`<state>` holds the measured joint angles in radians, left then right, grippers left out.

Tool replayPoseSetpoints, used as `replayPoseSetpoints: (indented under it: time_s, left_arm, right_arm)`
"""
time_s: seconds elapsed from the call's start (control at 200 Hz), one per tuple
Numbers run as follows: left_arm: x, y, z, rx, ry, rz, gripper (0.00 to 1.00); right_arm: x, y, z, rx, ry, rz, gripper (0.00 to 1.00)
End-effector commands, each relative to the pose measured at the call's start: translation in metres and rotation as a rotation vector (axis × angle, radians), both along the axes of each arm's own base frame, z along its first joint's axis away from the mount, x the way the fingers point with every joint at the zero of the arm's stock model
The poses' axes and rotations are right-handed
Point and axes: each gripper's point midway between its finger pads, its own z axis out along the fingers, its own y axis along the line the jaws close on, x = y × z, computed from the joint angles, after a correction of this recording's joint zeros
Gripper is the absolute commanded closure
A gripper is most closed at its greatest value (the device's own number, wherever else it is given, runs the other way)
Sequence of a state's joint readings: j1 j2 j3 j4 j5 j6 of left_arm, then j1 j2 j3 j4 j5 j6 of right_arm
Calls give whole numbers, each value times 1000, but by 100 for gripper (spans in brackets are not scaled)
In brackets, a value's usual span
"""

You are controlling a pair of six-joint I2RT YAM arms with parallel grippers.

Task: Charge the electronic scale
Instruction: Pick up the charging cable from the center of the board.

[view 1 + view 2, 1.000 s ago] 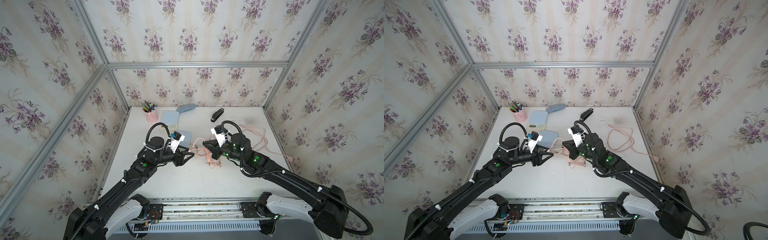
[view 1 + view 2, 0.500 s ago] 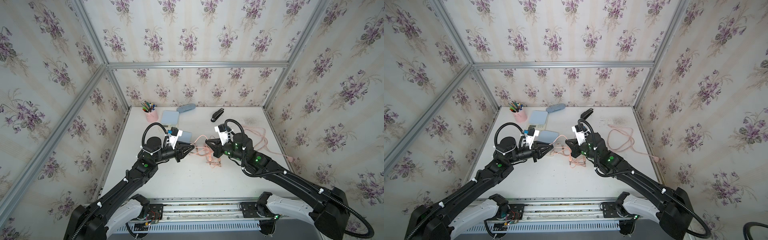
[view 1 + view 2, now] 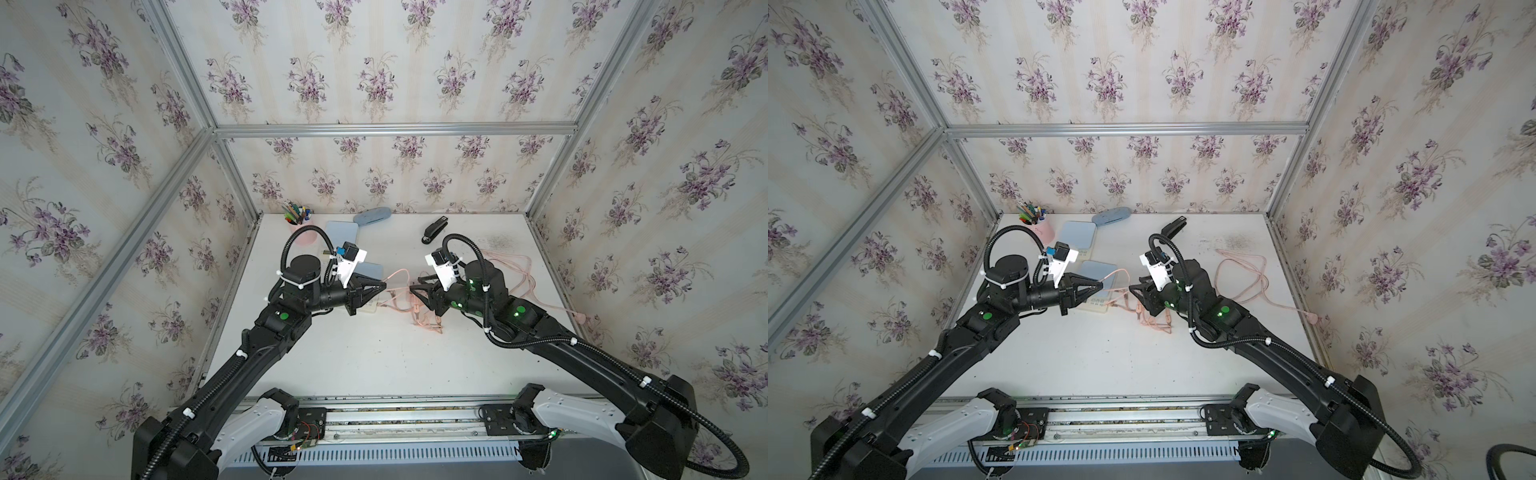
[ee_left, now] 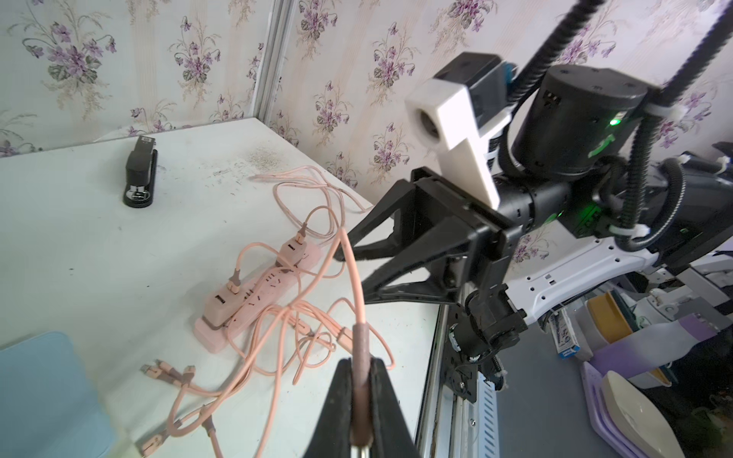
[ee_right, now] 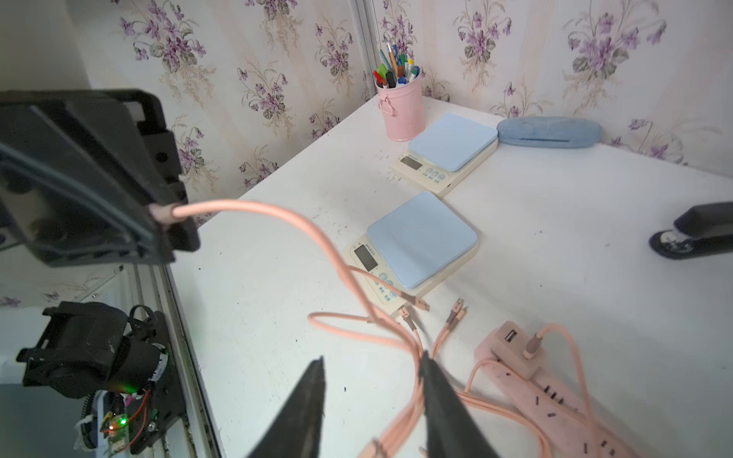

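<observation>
Holds plug end of pink cable [image 4: 354, 277] in shut left gripper [image 4: 360, 363]; right gripper [image 5: 373, 357] half open, empty; not yet plugged into nearer scale [image 5: 420, 238] at its 9 o'clock

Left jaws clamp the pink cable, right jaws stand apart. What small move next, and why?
Probably draw the right gripper back, clear of the pink charging cable. Its jaws are open with strands lying against one jaw, and the left gripper alone clamps the cable near its plug end. That should free the plug to reach the nearer blue-topped cream scale.
</observation>
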<state>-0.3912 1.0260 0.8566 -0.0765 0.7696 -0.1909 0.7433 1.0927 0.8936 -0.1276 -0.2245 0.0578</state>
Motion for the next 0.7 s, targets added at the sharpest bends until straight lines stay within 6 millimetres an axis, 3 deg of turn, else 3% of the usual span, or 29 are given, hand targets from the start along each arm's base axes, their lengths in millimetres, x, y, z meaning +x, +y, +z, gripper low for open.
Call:
replayPoseSetpoints:
  time_s: [0.0, 0.135, 0.36, 0.555, 0.694]
  left_arm:
    - [-14, 13, -28, 105, 120, -65, 100]
    - [-14, 18, -24, 85, 211, -100, 100]
    - [-22, 15, -23, 72, 278, -160, 100]
    - [-28, 14, -24, 61, 304, -186, 100]
    - [-28, 13, -25, 62, 311, -186, 100]
  right_arm:
    - [-9, -10, -4, -157, -114, 89, 42]
    - [-11, -6, 19, -182, -283, 113, 41]
    - [-19, 26, 47, -279, -667, 170, 40]
    - [-8, 55, 45, -389, -769, 251, 40]
    - [-12, 72, 30, -446, -769, 367, 41]
